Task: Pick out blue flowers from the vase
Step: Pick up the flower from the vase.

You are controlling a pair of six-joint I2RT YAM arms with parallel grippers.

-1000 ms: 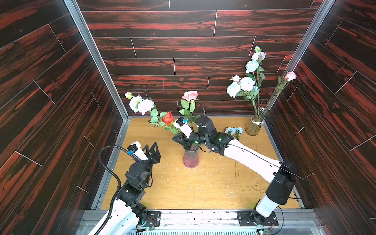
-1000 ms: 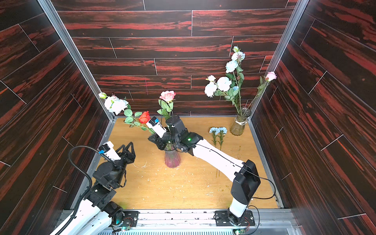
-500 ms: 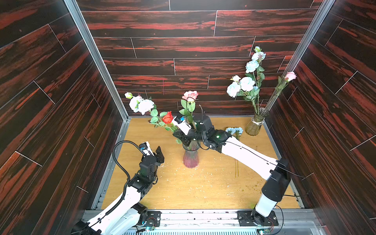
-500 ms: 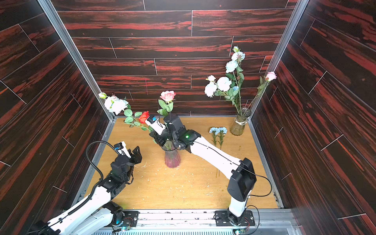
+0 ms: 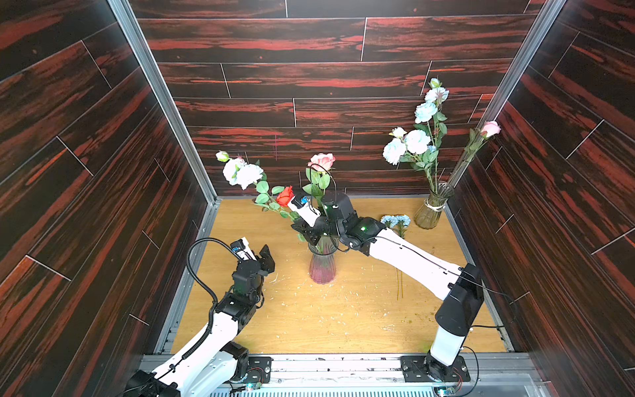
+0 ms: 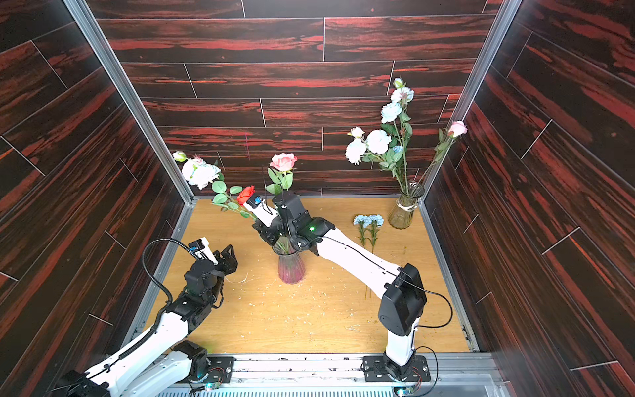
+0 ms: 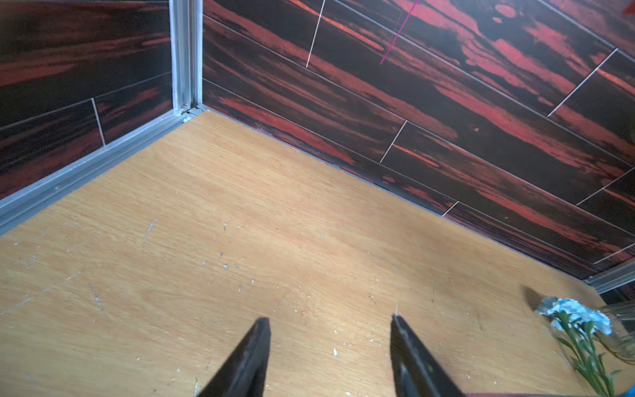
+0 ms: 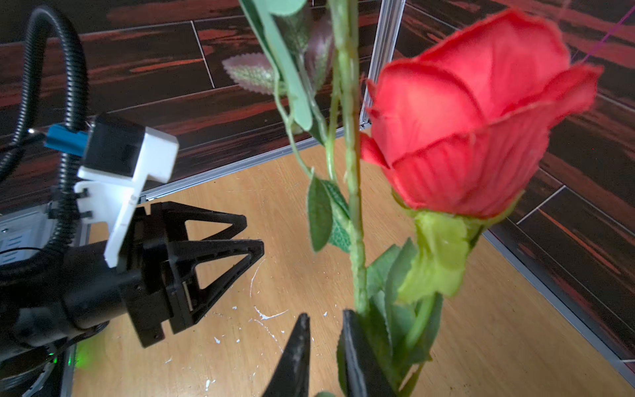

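Note:
A pink glass vase [image 5: 322, 268] [image 6: 291, 268] stands mid-table with a red rose [image 5: 285, 196] [image 8: 464, 137], a pink rose [image 5: 321, 161] and a pale spray of blue flowers [image 5: 240, 172] [image 6: 199, 172] leaning left. My right gripper [image 5: 304, 233] [image 6: 264, 233] [image 8: 324, 314] hovers at the vase's mouth, slightly open with only bare table showing in the gap. A green stem [image 8: 354, 206] and leaves lie against the outer side of one finger. My left gripper [image 5: 266, 254] [image 6: 228, 256] [image 7: 330, 319] is open and empty, left of the vase.
Two small blue flowers [image 5: 397, 221] [image 6: 369, 220] [image 7: 577, 314] lie on the table near a clear vase [image 5: 431, 213] at the back right. That vase holds more pale blue blooms [image 5: 412, 144] and a pink rose [image 5: 489, 129]. Dark panel walls enclose three sides.
My left arm has lowered its gripper beside the pink vase. The right gripper has shifted slightly back among the stems.

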